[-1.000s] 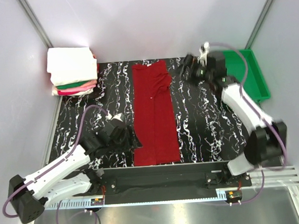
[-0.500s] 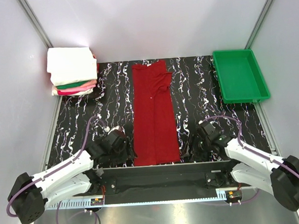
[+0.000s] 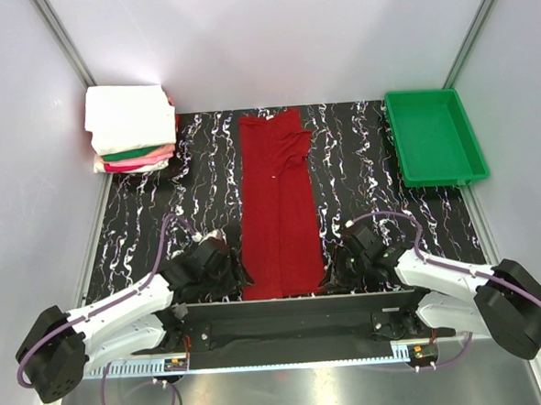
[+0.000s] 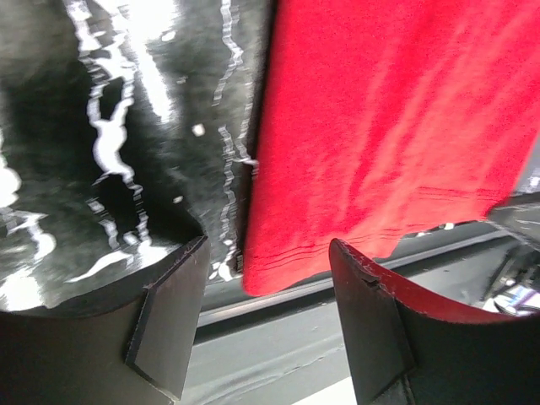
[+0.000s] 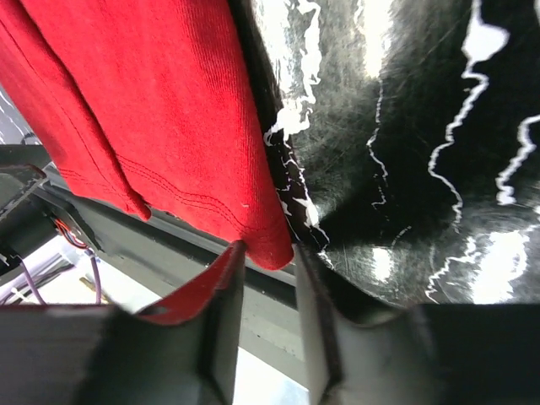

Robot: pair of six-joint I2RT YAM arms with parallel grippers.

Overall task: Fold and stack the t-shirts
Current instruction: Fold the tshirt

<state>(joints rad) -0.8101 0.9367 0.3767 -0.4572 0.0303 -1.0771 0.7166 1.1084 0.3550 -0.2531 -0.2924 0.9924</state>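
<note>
A deep red t-shirt [image 3: 275, 202] lies flat as a long narrow strip down the middle of the black marbled mat [image 3: 370, 178]. My left gripper [image 3: 231, 271] sits low at its near left corner, open. In the left wrist view that hem corner [image 4: 278, 266] lies just beyond my left gripper [image 4: 268, 253], touching neither finger. My right gripper [image 3: 334, 270] is at the near right corner. In the right wrist view the jaws of my right gripper [image 5: 268, 249] stand narrow, with the red corner [image 5: 274, 245] between the tips and a gap still showing. Folded t-shirts [image 3: 130, 128] are stacked at the back left.
A green plastic tray [image 3: 436, 137] stands at the back right of the mat. A dark metal rail [image 3: 295, 306] runs along the table's near edge, just under both grippers. White walls enclose the left, back and right sides.
My right arm has swung from the back by the green tray to the shirt's near right corner, and its jaws have narrowed. My left gripper has crept toward the near left corner.
</note>
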